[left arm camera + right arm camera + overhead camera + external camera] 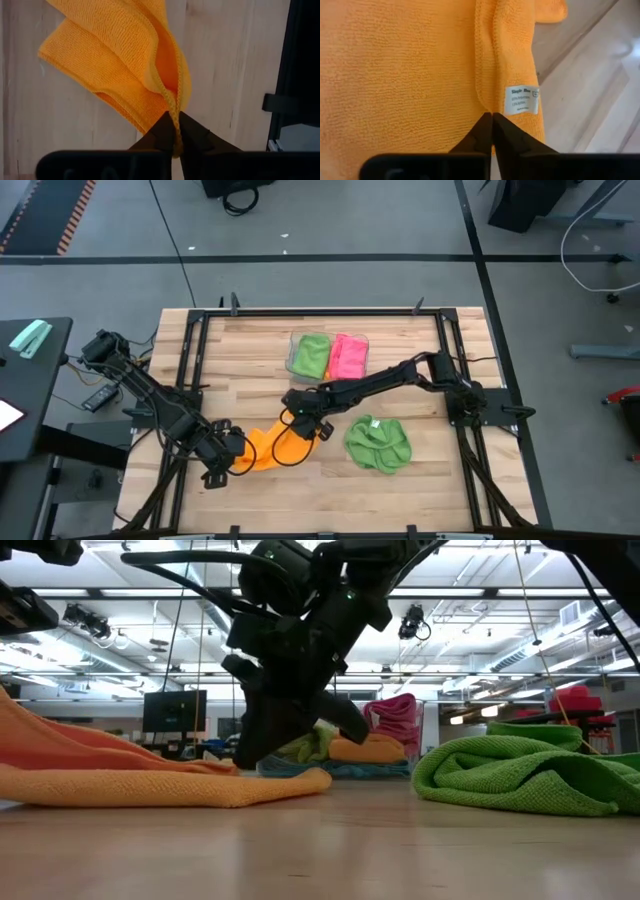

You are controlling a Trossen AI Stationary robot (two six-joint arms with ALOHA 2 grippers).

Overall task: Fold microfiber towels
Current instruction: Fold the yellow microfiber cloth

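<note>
jaws of both grippers, left [173,131] and right [491,129], pinched shut on opposite edges of crumpled orange microfiber towel [272,445], likely to spread it flat on tabletop [250,360].

Grey floor [330,225] around wood-plank worktop [250,340]; orange-black hazard strip [65,220] at 11 o'clock, dark desk [30,395] at 9. Ceiling strip lights [130,630], dark monitor [173,710] behind.
</note>
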